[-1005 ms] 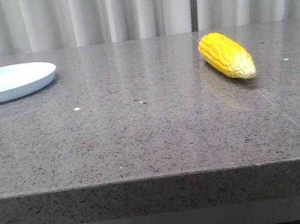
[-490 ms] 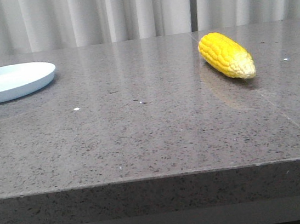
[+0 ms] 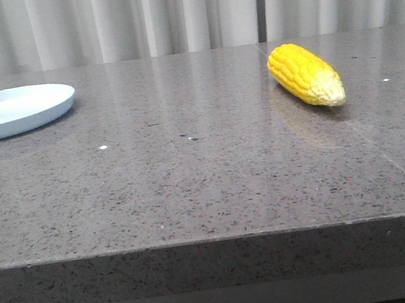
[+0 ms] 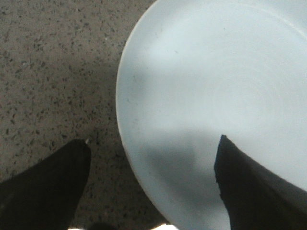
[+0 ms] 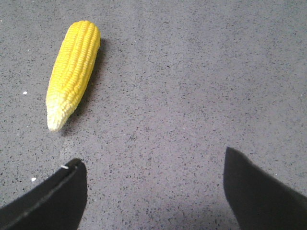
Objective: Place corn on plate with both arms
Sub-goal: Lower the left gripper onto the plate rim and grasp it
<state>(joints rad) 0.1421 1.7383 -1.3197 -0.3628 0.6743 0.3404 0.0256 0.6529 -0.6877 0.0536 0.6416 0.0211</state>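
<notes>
The yellow corn (image 3: 304, 74) lies on the grey stone table at the far right, its pale tip toward the front right. It also shows in the right wrist view (image 5: 73, 72), ahead of my right gripper (image 5: 153, 165), which is open and empty over bare table. The pale blue plate (image 3: 10, 111) sits at the far left edge of the front view. In the left wrist view my left gripper (image 4: 153, 146) is open and empty, straddling the rim of the plate (image 4: 216, 86), one finger over the table and one over the plate. Neither gripper shows in the front view.
The grey speckled table (image 3: 204, 166) ends at a front edge low in the front view. Pale curtains (image 3: 184, 12) hang behind it. A seam in the stone runs near the corn toward the front right.
The plate has not moved in the front view. The corn has not moved.
</notes>
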